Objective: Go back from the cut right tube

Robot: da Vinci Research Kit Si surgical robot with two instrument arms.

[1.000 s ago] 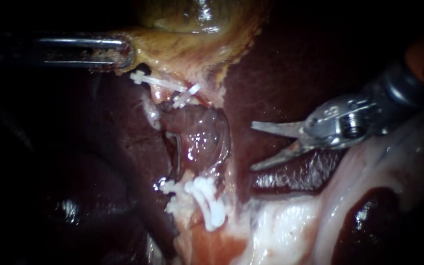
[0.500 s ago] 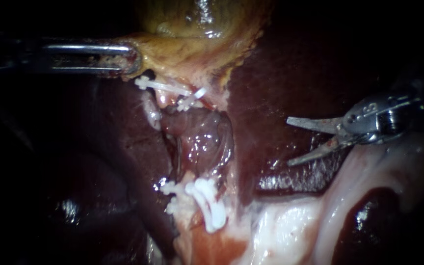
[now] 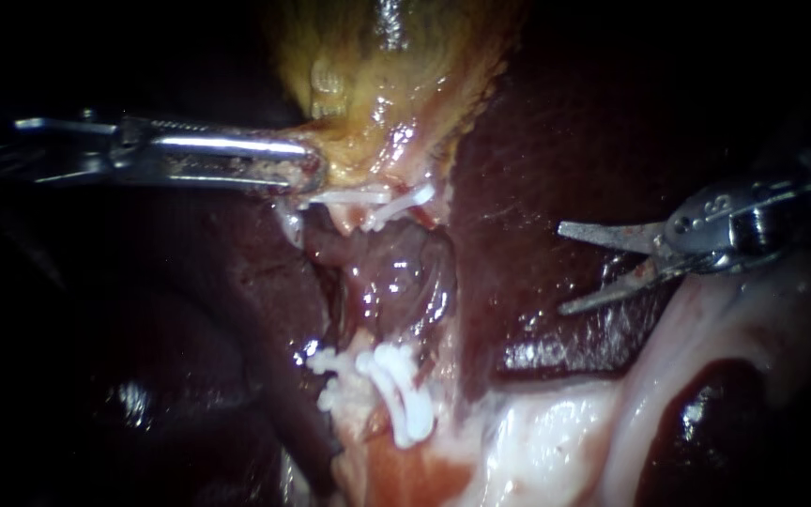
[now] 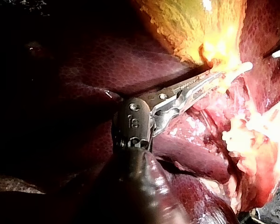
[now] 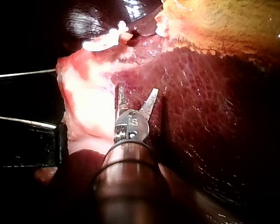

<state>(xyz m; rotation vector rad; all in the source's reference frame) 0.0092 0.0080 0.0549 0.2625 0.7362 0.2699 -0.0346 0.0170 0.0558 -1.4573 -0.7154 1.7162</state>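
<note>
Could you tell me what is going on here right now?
My left instrument has its end effector shut on the lower edge of the gallbladder, holding it. My right instrument sits with its end effector open over the liver, holding nothing and well apart from the white clips in the middle.

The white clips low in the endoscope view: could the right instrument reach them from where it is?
Probably yes: the right instrument, jaws open, sits over bare liver, nothing between it and the clips.
</note>
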